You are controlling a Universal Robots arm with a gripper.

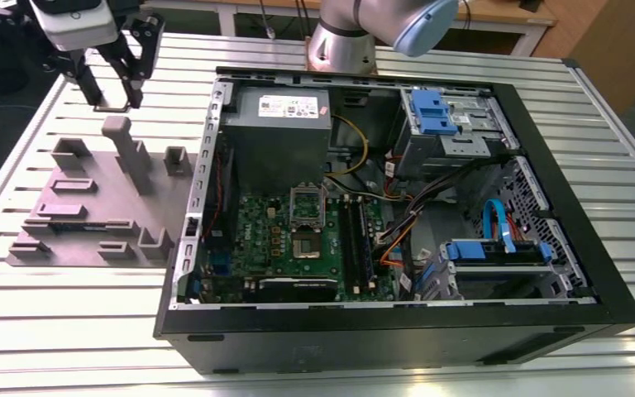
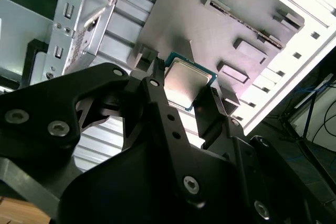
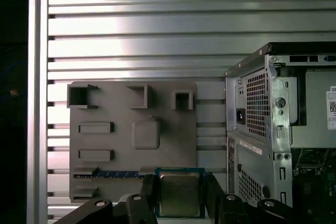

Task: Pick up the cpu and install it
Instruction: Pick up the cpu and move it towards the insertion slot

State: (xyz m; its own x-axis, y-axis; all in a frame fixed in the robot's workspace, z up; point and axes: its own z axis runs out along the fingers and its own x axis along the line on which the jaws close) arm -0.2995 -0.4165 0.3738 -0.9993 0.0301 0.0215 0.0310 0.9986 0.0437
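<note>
A slatted silvery metal table (image 1: 64, 331) gleams under bright light, with light-brown wooden furniture (image 1: 610, 41) behind it.

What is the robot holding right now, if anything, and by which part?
The end effector holds the cpu, pinched by two opposite side edges, with its flat metal top left uncovered.

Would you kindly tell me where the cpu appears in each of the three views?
Exterior view: cpu, edge-on in the gripper, at the view's upper left, near the grey fixture plate.
Second wrist view: cpu face-on in the gripper, against the plate.
First wrist view: cpu in the gripper, at the plate's edge.
Shared landmark: the grey fixture plate.
</note>
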